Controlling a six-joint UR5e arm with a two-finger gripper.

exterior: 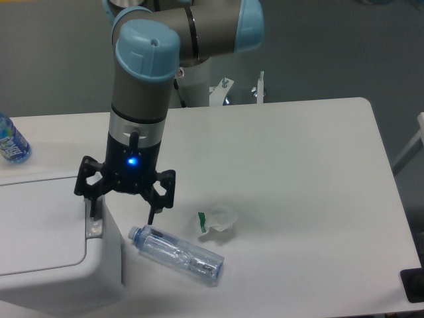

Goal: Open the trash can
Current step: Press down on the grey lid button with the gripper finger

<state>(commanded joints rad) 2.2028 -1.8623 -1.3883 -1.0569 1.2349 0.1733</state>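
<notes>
Broadly, one white bench [298,152] fills most of the view, and everything else sits on it. One trash can [46,238], a big white box with rounded corners, stands at the bench's near left corner with its flat lid down; a grey strip [93,222] runs along the lid's right edge. One arm [142,86], grey with pale blue caps, comes down over that edge, a blue light glowing on its wrist. Its gripper [123,211] has the two fingers spread wide: the left-hand finger [93,207] in view stands over the grey strip, though whether it touches cannot be told, and the other finger [152,213] hangs just beyond the can's side. Two bottles are in view: one clear bottle [176,253] lying on its side just right of the can, and one blue-labelled bottle [10,142] at the left edge. One crumpled wrapper [217,218] lies near the lying bottle.
</notes>
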